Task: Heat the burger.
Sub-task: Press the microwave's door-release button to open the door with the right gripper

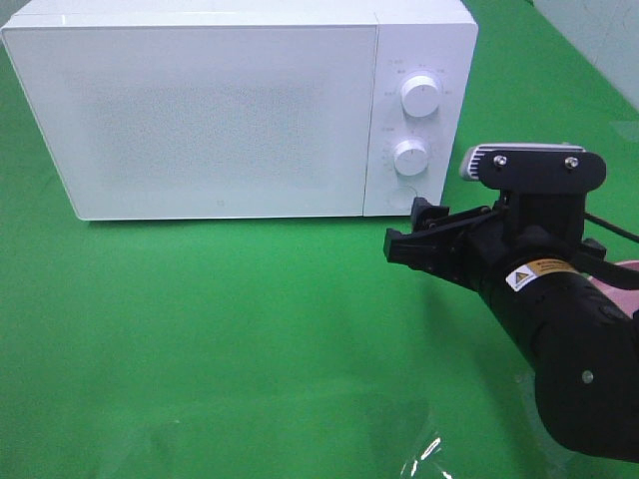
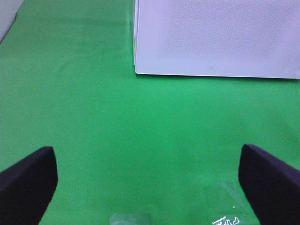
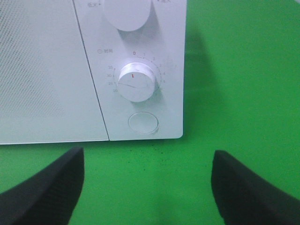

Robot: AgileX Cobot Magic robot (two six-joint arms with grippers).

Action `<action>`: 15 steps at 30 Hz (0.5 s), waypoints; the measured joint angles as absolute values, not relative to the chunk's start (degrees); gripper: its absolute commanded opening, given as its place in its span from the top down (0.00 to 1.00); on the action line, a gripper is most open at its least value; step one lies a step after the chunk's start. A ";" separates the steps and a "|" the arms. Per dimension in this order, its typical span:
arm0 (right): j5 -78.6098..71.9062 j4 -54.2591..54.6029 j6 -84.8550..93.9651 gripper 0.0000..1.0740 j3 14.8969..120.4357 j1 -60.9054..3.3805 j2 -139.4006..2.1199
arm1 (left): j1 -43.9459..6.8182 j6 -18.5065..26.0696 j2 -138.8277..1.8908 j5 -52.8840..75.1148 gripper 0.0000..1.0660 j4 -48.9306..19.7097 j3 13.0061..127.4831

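The microwave [image 1: 220,110] stands along the back of the worktop [image 1: 200,329], its shut door a flat wall against any reach inside. In front of it the green surface gives a gripper wide room to pass. On the right, the right gripper [image 1: 404,228] fills the space before the lower knob [image 3: 137,82] and round button [image 3: 143,123], jaws apart.

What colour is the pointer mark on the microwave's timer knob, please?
Red pointer mark, best seen in the right wrist view.

Black right arm [image 1: 564,329] seen reaching in from the lower right of the high view, right gripper [image 1: 411,232] held with jaws parted and nothing gripped, left gripper [image 2: 147,157] shown only by its wrist camera, jaws spread wide, empty
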State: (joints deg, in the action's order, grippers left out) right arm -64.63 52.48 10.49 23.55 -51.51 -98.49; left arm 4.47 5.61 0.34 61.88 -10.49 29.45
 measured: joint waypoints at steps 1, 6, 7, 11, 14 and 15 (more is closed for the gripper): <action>-64.52 52.60 5.56 0.33 23.55 -51.51 -98.55 | 4.47 5.61 0.34 61.88 0.09 -10.49 29.45; -64.63 52.65 -7.10 0.38 23.55 -51.51 -98.61 | 4.47 5.61 0.34 61.88 0.09 -10.49 29.45; -64.63 52.65 -11.17 0.41 23.55 -51.51 -98.61 | 4.47 5.61 0.34 61.88 0.09 -10.49 29.45; -64.63 52.65 -27.04 0.53 23.55 -51.51 -98.61 | 4.47 5.61 0.34 61.88 0.09 -10.49 29.45; -64.63 52.65 -40.97 0.71 23.55 -51.51 -98.61 | 4.47 5.61 0.34 61.88 0.09 -10.49 29.45; -64.63 52.65 -40.97 0.71 23.55 -51.51 -98.61 | 4.47 5.61 0.34 61.88 0.09 -10.49 29.45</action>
State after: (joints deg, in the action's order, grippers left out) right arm -64.63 52.65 -40.97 23.55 -51.51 -98.61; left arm 4.47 5.61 0.34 61.88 -10.49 29.45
